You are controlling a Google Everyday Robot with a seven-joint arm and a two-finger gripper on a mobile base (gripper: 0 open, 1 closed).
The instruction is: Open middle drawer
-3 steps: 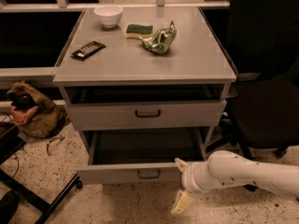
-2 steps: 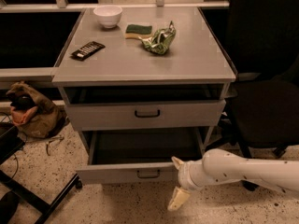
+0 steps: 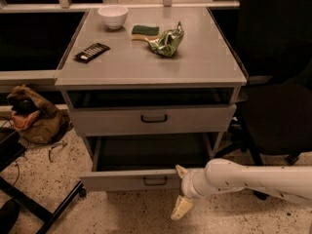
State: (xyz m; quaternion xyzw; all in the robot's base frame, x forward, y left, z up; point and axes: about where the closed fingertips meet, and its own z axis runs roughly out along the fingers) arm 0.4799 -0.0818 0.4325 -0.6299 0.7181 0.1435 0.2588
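we see the middle drawer [image 3: 117, 180] pulled well out beneath the counter [image 3: 195, 67], so the opening looks essentially done. our end effector [image 3: 178, 193] sits by its right front corner, fingers spread, gripping nothing.

The white arm [image 3: 253, 177] extends horizontally from the right, its gripper [image 3: 181, 190] low at centre, fingers spread apart vertically.
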